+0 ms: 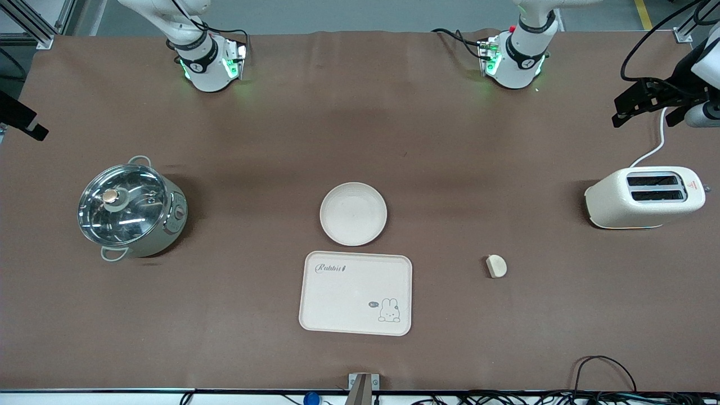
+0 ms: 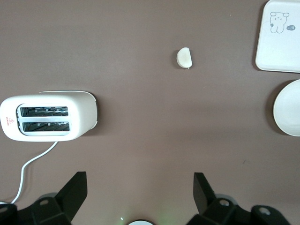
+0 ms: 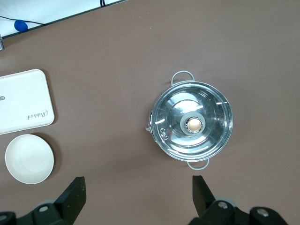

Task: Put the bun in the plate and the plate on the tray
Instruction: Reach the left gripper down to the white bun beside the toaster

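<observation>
The bun lies on the brown mat, beside the tray toward the left arm's end; it also shows in the left wrist view. The round plate sits empty mid-table, just farther from the front camera than the Rabbit tray, which is also empty. My left gripper is open and empty, high over bare mat near its arm's base. My right gripper is open and empty, high over bare mat near its arm's base. The plate and tray show in the right wrist view. Both grippers show in the front view.
A steel pot with a glass lid stands toward the right arm's end. A cream toaster with a white cord stands toward the left arm's end. My dark grippers overhang both table ends.
</observation>
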`<state>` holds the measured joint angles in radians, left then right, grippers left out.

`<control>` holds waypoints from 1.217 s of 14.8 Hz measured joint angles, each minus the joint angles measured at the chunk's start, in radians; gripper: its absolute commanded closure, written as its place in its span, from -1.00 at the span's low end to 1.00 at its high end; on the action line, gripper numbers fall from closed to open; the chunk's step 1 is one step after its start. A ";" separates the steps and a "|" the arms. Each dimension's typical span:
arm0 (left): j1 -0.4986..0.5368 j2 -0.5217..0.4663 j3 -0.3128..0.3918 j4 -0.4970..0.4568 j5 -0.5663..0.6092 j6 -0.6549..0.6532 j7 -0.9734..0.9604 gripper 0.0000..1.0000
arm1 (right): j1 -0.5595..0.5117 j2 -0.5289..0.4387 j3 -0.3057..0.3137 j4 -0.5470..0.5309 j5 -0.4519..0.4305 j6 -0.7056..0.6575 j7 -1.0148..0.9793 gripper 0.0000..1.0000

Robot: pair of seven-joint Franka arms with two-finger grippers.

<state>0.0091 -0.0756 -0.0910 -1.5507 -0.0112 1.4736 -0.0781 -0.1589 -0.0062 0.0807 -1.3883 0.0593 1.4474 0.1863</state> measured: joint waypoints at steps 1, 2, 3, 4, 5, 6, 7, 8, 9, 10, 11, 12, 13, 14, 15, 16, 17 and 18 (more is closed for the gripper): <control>0.000 0.000 0.000 0.000 0.000 0.000 0.000 -1.00 | -0.003 0.000 -0.001 0.000 0.000 0.000 0.000 -1.00; 0.000 0.000 0.000 0.000 0.000 0.000 0.000 -1.00 | -0.007 0.000 -0.002 0.000 0.000 0.000 -0.001 -1.00; 0.000 0.001 0.000 0.000 0.000 0.000 0.000 -1.00 | -0.011 0.000 -0.003 0.000 0.000 0.000 -0.001 -1.00; 0.000 0.004 0.000 0.000 0.000 0.000 0.000 -1.00 | -0.015 0.000 -0.004 0.000 0.000 0.000 -0.001 -1.00; 0.000 0.012 0.000 -0.001 0.000 -0.001 0.000 -1.00 | -0.018 0.001 -0.004 0.000 0.000 0.000 -0.002 -1.00; 0.000 0.028 0.000 -0.002 0.000 0.000 0.000 -1.00 | -0.019 0.002 -0.005 0.000 0.000 0.000 -0.002 -1.00; 0.000 0.053 0.000 -0.003 0.000 0.006 0.000 -1.00 | -0.020 0.005 -0.005 0.000 0.000 0.000 -0.002 -1.00; -0.001 0.087 0.000 -0.004 0.000 0.029 0.000 -1.00 | -0.020 0.012 -0.004 -0.002 0.000 0.001 -0.003 -1.00; -0.004 0.130 0.000 -0.005 0.000 0.070 0.000 -1.00 | -0.018 0.027 -0.002 -0.006 0.000 0.003 -0.004 -1.00; -0.009 0.177 -0.001 -0.007 0.000 0.122 0.000 -1.00 | -0.015 0.046 0.001 -0.010 0.000 0.008 -0.005 -1.00; -0.014 0.228 -0.003 -0.008 0.000 0.174 -0.005 -1.00 | -0.008 0.071 0.003 -0.011 0.000 0.015 -0.005 -1.00; -0.019 0.283 -0.006 -0.010 0.000 0.226 -0.023 -1.00 | -0.002 0.093 0.004 -0.011 0.000 0.023 -0.005 -1.00; -0.027 0.336 -0.008 -0.010 0.000 0.275 -0.052 -1.00 | 0.002 0.109 0.005 -0.011 0.000 0.032 -0.005 -1.00; -0.038 0.384 -0.009 -0.011 -0.001 0.322 -0.087 -1.00 | 0.007 0.119 0.006 -0.011 0.000 0.036 -0.007 -1.00; -0.053 0.429 -0.010 -0.014 -0.001 0.373 -0.128 -1.00 | 0.022 0.126 0.008 -0.011 -0.001 0.037 -0.012 -1.00; -0.069 0.469 -0.010 -0.017 -0.001 0.420 -0.172 -1.00 | 0.050 0.130 0.009 -0.011 -0.012 0.037 -0.013 -1.00; -0.088 0.506 -0.011 -0.022 -0.001 0.463 -0.216 -1.00 | 0.085 0.132 0.010 -0.011 -0.034 0.036 -0.010 -1.00; -0.106 0.541 -0.011 -0.026 -0.001 0.498 -0.250 -1.00 | 0.115 0.136 0.012 -0.012 -0.043 0.034 -0.003 -1.00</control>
<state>-0.0968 0.4659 -0.1018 -1.5763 -0.0118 1.9715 -0.3282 -0.0444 0.1303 0.0926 -1.4000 0.0159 1.4812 0.1838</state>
